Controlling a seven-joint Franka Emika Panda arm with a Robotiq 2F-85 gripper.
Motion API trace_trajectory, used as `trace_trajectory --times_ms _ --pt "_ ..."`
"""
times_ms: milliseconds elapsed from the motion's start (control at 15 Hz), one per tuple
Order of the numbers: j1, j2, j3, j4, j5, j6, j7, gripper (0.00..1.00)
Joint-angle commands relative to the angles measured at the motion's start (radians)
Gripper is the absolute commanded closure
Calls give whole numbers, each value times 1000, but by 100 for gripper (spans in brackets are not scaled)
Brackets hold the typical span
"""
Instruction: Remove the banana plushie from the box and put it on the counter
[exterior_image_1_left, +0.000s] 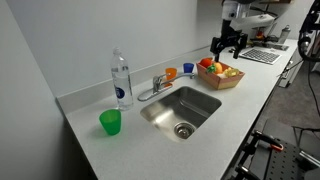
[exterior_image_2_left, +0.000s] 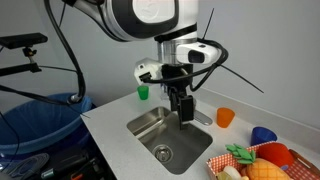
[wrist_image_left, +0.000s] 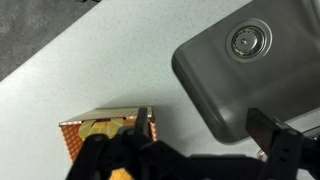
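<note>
The brown box (exterior_image_1_left: 222, 78) stands on the pale counter (exterior_image_1_left: 120, 135) just past the sink and holds red, orange and yellow toy fruits. It also shows in an exterior view (exterior_image_2_left: 222, 165) and at the lower left of the wrist view (wrist_image_left: 72, 132). A yellow soft piece in the box (wrist_image_left: 100, 128), which looks like the banana plushie, is partly hidden by my gripper. My gripper (exterior_image_1_left: 228, 45) hangs above the box, open and empty. It also shows in the wrist view (wrist_image_left: 205, 140) and in an exterior view (exterior_image_2_left: 183, 108).
The steel sink (exterior_image_1_left: 182, 110) with its tap (exterior_image_1_left: 157, 84) is set in the counter. A water bottle (exterior_image_1_left: 121, 80) and a green cup (exterior_image_1_left: 110, 122) stand near the front. An orange cup (exterior_image_1_left: 170, 73) and a blue cup (exterior_image_1_left: 187, 69) stand behind the sink. A laptop (exterior_image_1_left: 262, 56) lies further along.
</note>
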Motion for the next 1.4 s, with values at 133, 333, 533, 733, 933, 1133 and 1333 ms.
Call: trace_trajectory --times_ms 133,333,533,733,933,1133,1333 --pt "16 3 -15 7 -4 -2 6 0" --pt "18 6 -12 5 -2 3 12 0" --pt "7 69 -6 41 -19 1 93 0" --pt "-8 163 -20 100 -28 13 207 0" --pt "-9 272 -56 185 -28 7 326 0" --pt "1 385 -109 296 -17 -9 403 0" --pt "4 486 -160 402 -8 -15 410 0"
